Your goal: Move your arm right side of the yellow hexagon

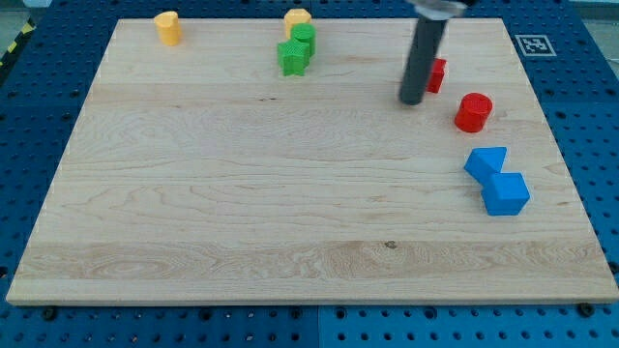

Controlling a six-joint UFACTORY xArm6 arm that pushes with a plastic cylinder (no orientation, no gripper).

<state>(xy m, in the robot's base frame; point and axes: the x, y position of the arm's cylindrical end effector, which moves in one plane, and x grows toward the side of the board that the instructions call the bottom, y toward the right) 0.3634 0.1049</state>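
A yellow block (297, 17) that looks hexagonal sits at the board's top edge, just above the green blocks. A second yellow block (167, 27), more rounded, sits at the top left. My rod comes down from the view's top, and my tip (412, 101) rests on the board well to the right of and below the hexagonal yellow block. The tip is just left of a red block (438, 74), which the rod partly hides. I cannot tell whether they touch.
Two green blocks, one (304, 37) above the other (293, 57), sit close together below the yellow hexagon. A red cylinder (473, 112) lies to the right of my tip. Two blue blocks, one (486, 161) above the other (505, 193), touch at the right side.
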